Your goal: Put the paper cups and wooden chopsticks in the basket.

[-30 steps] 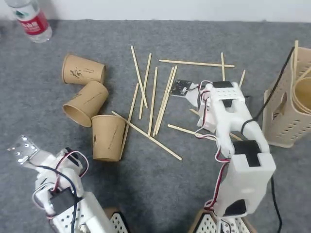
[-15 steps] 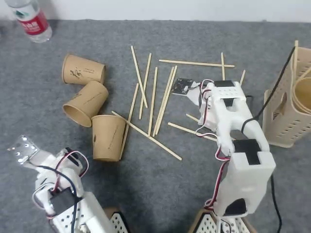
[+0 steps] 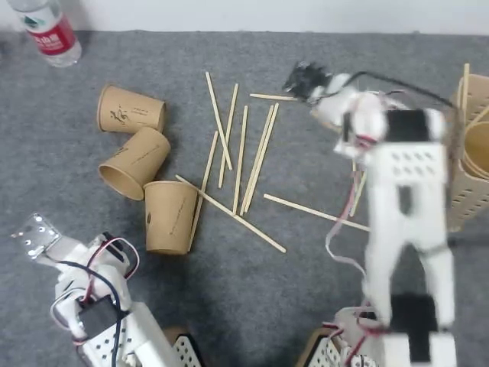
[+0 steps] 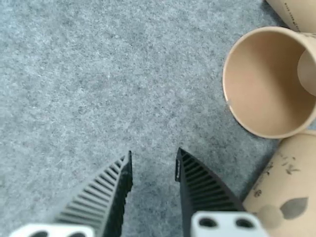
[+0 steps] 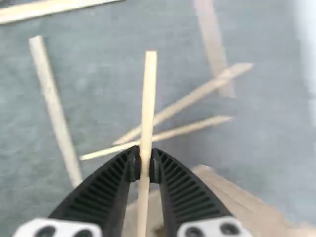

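Over grey carpet point(image 3: 252, 306): right gripper point(image 5: 143, 165) clamps wooden chopstick point(image 5: 147, 98), shaft along jaws; basket point(image 3: 470, 200) near, on outer side; left gripper point(image 4: 153, 160) parted, empty, far.

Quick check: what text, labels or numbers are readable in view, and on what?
On the bottle label: white print on red, too small to read.
On the paper cups: dark printed marks on the sides, too small to read.
Nothing is legible, so there are no quotes to give.
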